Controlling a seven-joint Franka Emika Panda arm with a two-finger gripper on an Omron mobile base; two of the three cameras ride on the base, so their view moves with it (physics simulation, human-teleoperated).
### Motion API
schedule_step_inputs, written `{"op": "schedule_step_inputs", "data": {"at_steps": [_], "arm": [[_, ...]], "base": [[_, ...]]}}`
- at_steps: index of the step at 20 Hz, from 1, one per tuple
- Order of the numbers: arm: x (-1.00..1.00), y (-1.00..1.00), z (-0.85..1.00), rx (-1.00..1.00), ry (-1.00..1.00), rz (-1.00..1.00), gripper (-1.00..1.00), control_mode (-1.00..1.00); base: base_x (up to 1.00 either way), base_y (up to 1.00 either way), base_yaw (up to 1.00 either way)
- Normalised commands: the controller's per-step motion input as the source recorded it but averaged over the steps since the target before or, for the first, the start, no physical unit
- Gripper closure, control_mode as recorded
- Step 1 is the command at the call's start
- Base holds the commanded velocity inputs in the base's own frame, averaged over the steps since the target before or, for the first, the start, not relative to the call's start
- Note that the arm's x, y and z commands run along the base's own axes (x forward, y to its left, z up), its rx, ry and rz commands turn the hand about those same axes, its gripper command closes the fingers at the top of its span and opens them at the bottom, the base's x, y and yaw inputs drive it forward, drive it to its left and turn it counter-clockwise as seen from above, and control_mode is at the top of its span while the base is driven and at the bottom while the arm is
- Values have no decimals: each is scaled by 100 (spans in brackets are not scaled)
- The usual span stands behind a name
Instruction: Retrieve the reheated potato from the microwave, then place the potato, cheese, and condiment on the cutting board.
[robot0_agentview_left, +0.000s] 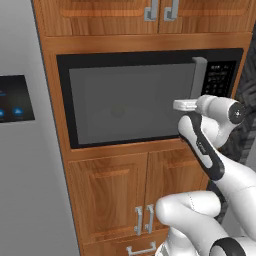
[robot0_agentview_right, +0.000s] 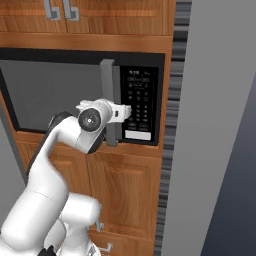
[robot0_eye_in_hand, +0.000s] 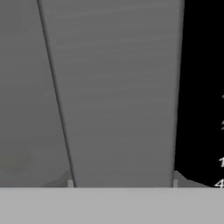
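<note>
Microwave (robot0_agentview_left: 130, 102): built into wooden cabinetry, door shut, grey glass, dark keypad (robot0_agentview_right: 139, 107) on right side
Door handle (robot0_agentview_right: 106, 80): vertical grey bar between glass and keypad
Hand (robot0_eye_in_hand: 122, 183): level with handle's lower half, fingertips (robot0_eye_in_hand: 70, 183) flanking the bar on either side, clenched on door handle
Potato: faint round shape behind glass, cannot confirm
Fridge (robot0_agentview_left: 20, 150): grey, left of microwave
Cabinet doors (robot0_agentview_left: 125, 195): below microwave, shut

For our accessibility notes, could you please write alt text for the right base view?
The white arm's end effector is at the grey vertical handle of the closed microwave, beside its dark keypad. Wooden cabinets sit above and below, a grey wall panel to the right.
</note>
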Motion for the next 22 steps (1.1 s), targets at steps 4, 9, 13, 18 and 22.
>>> {"op": "schedule_step_inputs", "data": {"at_steps": [4, 9, 13, 18, 22], "arm": [[-46, 4, 7, 0, 1, 7, 100, -100], [-73, 8, 6, -1, 0, 1, 100, -100], [-84, 6, 6, -2, 0, 0, 100, -100], [-75, 2, 14, -5, 8, 0, 100, -100], [-68, 11, 13, -10, 12, 0, 100, -100]], "base": [[0, 0, 0], [0, 0, 0], [0, 0, 0], [0, 0, 0], [0, 0, 0]]}}
